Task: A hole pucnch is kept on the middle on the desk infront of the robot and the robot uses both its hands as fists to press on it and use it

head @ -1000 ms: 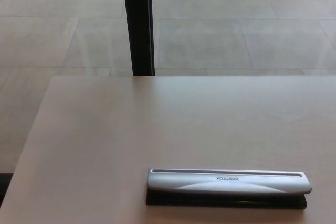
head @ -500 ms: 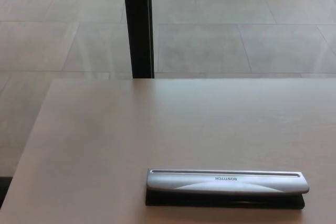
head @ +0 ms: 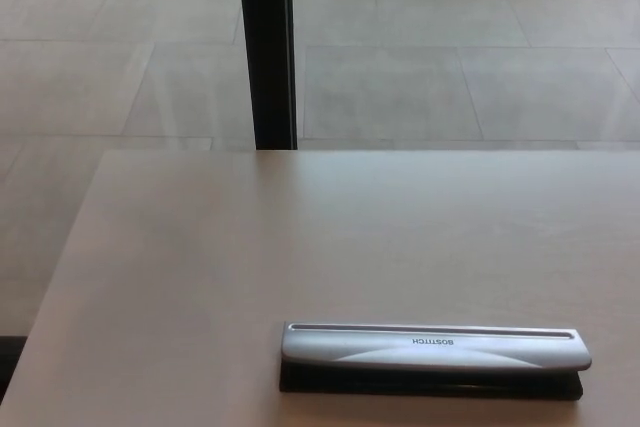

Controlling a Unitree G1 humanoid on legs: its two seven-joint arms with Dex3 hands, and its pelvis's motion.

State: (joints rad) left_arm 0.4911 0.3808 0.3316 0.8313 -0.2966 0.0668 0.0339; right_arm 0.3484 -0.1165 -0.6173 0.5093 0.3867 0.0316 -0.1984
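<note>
Count: one long silver hole punch with a black base (head: pixel 432 357), lying flat and lengthwise near the front edge of one pale beige desk (head: pixel 200 267), slightly right of centre, brand lettering upside down to the camera. One black vertical post (head: pixel 268 47) stands beyond the desk's far edge on the grey tiled floor (head: pixel 480 47). Neither robot hand is in view, so hand state and position relative to the punch can't be told; nothing touches the punch.
</note>
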